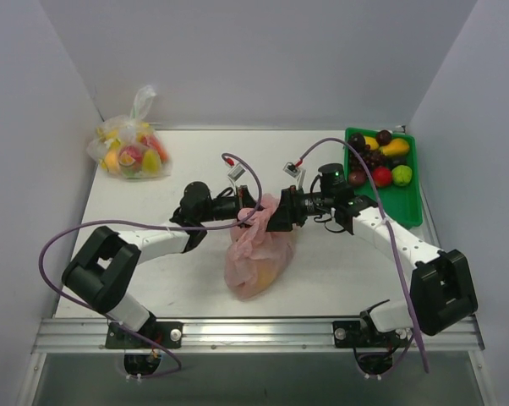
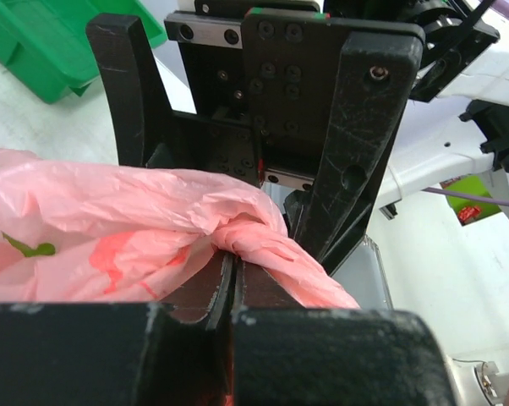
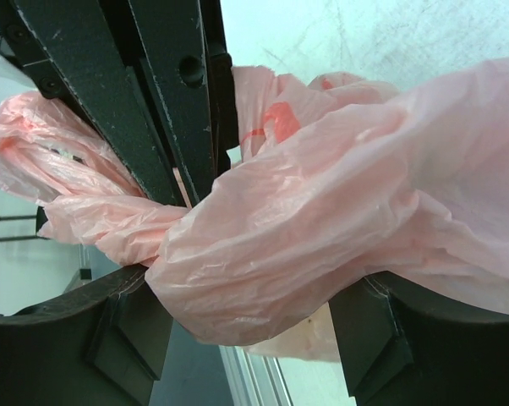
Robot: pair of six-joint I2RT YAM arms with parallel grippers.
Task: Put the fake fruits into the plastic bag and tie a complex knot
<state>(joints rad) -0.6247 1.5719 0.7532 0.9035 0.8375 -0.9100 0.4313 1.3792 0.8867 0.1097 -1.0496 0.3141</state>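
Note:
The pink plastic bag (image 1: pixel 259 249) lies mid-table, and something yellowish shows through its lower part. Both grippers meet at its top. My left gripper (image 2: pixel 233 264) is shut on a tight twisted bunch of the bag's handles (image 2: pixel 259 244). My right gripper (image 3: pixel 250 326) faces it and stands open, its two fingers (image 3: pixel 111 330) wide apart with a loose bulge of the pink plastic (image 3: pixel 322 220) lying between them. In the top view the left gripper (image 1: pixel 248 210) and the right gripper (image 1: pixel 277 213) are nearly touching. Several fake fruits (image 1: pixel 381 161) lie in the green tray.
The green tray (image 1: pixel 413 203) stands at the back right. A clear bag of yellow-red fruit (image 1: pixel 132 152) sits at the back left corner. White walls close the table on three sides. Purple cables loop over both arms.

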